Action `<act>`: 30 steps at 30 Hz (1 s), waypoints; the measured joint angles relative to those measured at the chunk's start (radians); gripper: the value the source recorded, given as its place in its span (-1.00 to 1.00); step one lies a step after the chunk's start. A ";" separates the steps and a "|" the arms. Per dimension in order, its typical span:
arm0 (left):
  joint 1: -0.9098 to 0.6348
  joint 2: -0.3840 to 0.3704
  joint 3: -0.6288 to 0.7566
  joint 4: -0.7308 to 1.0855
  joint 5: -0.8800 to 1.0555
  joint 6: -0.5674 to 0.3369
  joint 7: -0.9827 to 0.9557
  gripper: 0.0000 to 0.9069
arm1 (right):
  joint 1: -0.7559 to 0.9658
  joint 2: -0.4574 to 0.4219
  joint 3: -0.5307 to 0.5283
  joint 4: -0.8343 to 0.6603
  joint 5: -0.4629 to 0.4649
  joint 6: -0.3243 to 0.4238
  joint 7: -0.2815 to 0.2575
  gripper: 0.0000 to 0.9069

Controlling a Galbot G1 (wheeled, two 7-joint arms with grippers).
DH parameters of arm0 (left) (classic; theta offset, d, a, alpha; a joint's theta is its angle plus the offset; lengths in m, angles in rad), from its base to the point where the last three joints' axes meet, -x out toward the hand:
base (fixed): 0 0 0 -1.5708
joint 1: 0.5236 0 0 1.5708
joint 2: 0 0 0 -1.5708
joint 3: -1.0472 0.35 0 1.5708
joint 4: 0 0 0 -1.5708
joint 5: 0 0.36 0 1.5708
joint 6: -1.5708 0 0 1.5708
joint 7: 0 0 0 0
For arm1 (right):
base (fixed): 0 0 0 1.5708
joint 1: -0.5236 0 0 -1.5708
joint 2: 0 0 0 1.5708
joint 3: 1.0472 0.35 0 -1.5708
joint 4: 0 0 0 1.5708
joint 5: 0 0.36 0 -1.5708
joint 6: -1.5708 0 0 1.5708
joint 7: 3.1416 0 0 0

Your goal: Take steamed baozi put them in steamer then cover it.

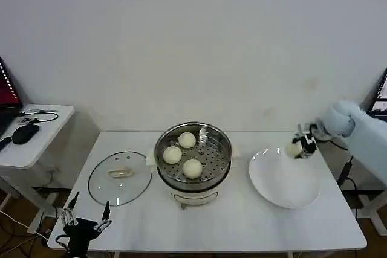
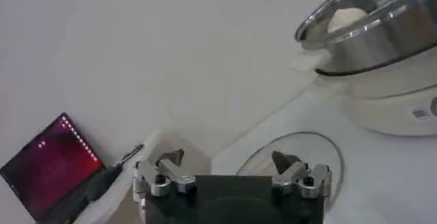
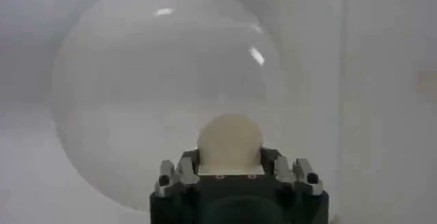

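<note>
A fourth baozi (image 3: 229, 143) is gripped by the right gripper (image 1: 300, 145), raised beyond the plate (image 1: 284, 182); the left gripper (image 1: 84, 217), fingers spread, is parked below the cover (image 1: 120, 177).

white table (image 1: 242, 228), steamer (image 1: 193, 160), cover (image 1: 120, 177), plate (image 1: 284, 179)

Shiny steel steamer (image 1: 193, 156), clear glass cover (image 1: 120, 177), glossy white plate (image 1: 284, 179), smooth baozi (image 1: 192, 168)

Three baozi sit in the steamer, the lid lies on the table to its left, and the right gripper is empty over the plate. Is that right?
Not quite. The right gripper is not empty: the right wrist view shows it shut on the fourth baozi over the plate. The rest holds: three baozi in the steamer, the lid to its left.
</note>
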 measured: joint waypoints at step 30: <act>-0.028 0.008 -0.032 0.023 -0.015 0.002 0.004 1.00 | 0.374 0.432 -0.440 0.125 0.541 -0.337 0.216 0.33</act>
